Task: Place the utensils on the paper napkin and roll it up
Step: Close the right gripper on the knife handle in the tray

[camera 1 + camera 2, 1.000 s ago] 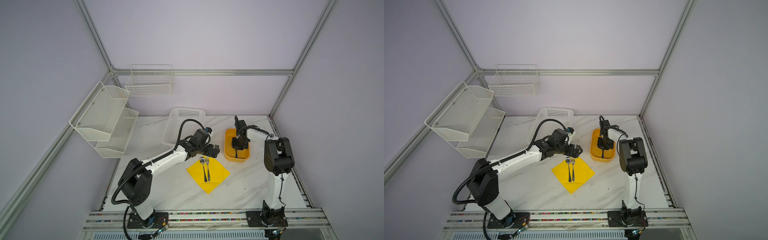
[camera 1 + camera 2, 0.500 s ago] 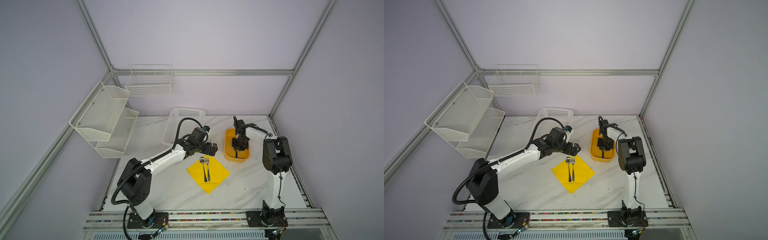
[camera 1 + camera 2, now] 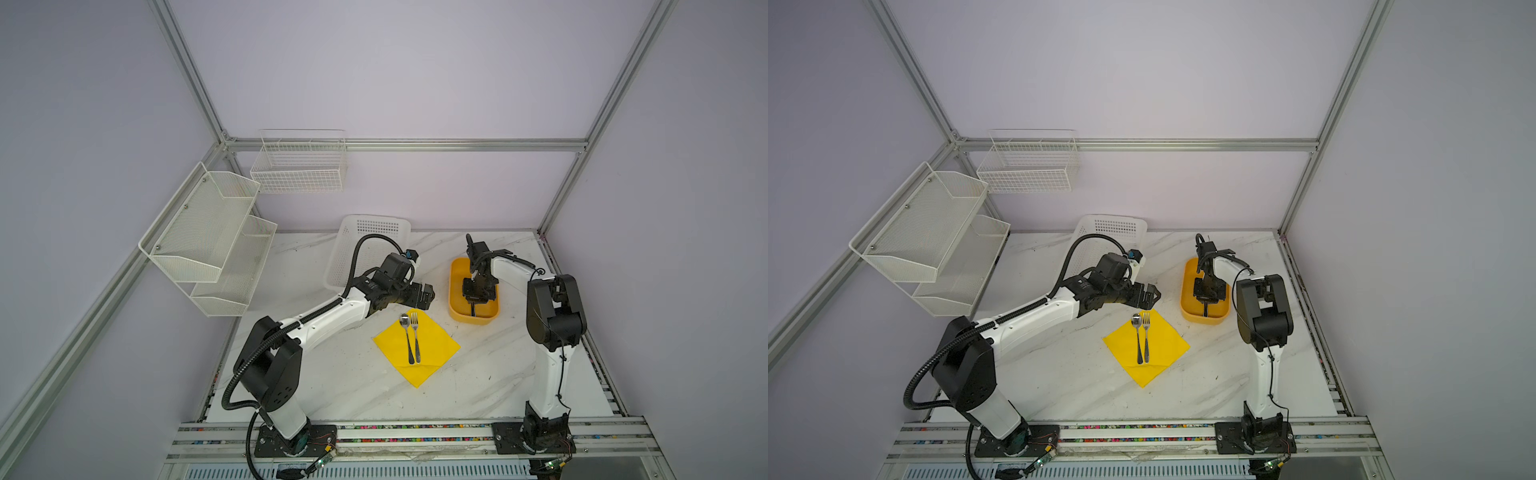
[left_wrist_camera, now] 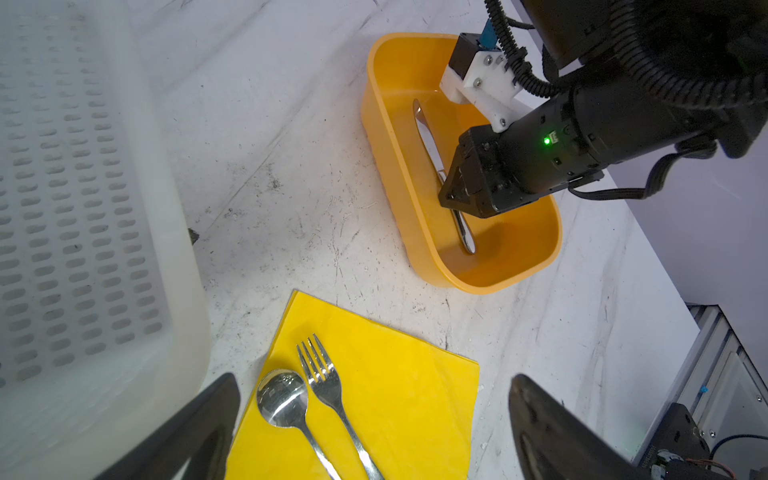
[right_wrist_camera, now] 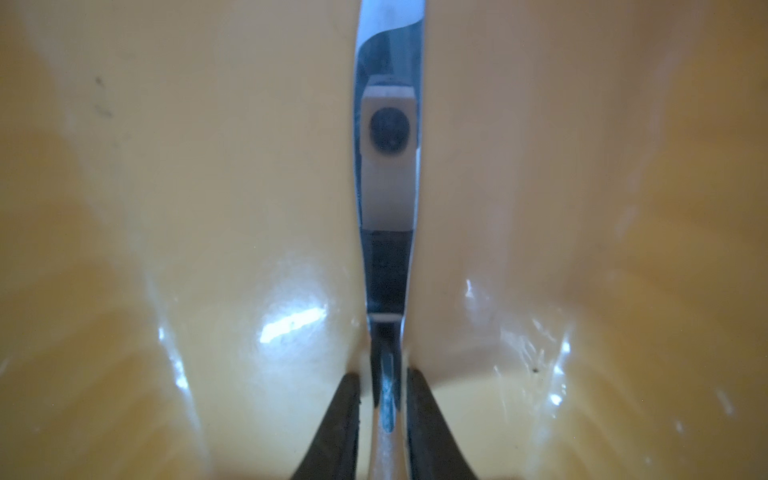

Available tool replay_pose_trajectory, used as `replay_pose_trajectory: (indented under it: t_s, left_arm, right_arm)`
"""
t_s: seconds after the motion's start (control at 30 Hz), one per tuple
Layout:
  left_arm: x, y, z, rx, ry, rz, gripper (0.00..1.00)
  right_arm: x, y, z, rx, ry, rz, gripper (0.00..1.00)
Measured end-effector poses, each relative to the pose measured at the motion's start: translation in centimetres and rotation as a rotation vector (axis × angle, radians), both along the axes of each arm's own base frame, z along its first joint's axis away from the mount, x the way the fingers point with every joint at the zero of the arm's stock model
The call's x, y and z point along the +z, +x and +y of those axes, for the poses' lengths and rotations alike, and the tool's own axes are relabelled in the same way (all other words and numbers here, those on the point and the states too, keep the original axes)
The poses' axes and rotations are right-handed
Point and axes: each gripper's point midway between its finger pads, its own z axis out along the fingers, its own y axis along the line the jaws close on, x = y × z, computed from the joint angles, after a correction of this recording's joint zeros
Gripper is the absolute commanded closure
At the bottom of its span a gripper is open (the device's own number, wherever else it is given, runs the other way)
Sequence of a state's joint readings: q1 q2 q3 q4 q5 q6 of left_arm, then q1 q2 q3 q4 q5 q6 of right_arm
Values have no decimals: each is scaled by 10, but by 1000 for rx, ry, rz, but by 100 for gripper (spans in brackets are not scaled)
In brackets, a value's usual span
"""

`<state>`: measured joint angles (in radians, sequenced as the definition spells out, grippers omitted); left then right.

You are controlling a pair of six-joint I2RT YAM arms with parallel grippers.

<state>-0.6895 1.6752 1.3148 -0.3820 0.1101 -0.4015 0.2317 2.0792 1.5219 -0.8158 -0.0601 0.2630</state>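
Observation:
A spoon (image 3: 407, 340) and a fork (image 3: 415, 336) lie side by side on the yellow paper napkin (image 3: 432, 345), seen in both top views as spoon (image 3: 1138, 340), fork (image 3: 1146, 338) and napkin (image 3: 1163, 345). My left gripper (image 3: 426, 297) hovers open over the napkin's far corner; its wrist view shows the spoon (image 4: 282, 399) and fork (image 4: 324, 382) between wide fingers. My right gripper (image 3: 473, 307) reaches down into the orange tub (image 3: 455, 286). There its fingers (image 5: 419, 407) are closing around the handle of a knife (image 5: 386, 166) lying on the tub floor.
A white perforated basket (image 3: 365, 245) stands behind my left arm, close beside the left gripper (image 4: 372, 382). White mesh shelves (image 3: 208, 237) and a wire basket (image 3: 299, 166) hang on the walls. An aluminium rail (image 3: 415, 432) runs along the table's front edge.
My left wrist has risen slightly above the napkin's far corner. My right gripper stays down in the tub over the knife.

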Motion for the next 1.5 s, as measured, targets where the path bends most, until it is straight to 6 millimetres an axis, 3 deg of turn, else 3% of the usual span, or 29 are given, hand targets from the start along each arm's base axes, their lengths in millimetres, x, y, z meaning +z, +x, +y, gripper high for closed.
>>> replay_pose_trajectory:
  t_s: [0.6,0.83,1.5]
  left_arm:
    - [13,-7,3,-14,-11,-9,0]
    - [25,-9,5,-27,-16,-38,0]
    - [21,-12,8,-23,0,-23,0]
  right_arm:
    - [-4,0,1,-8,17,45,81]
    - [-4,0,-1,-14,14,45,93]
    - [9,-3,7,-21,58,37,95]
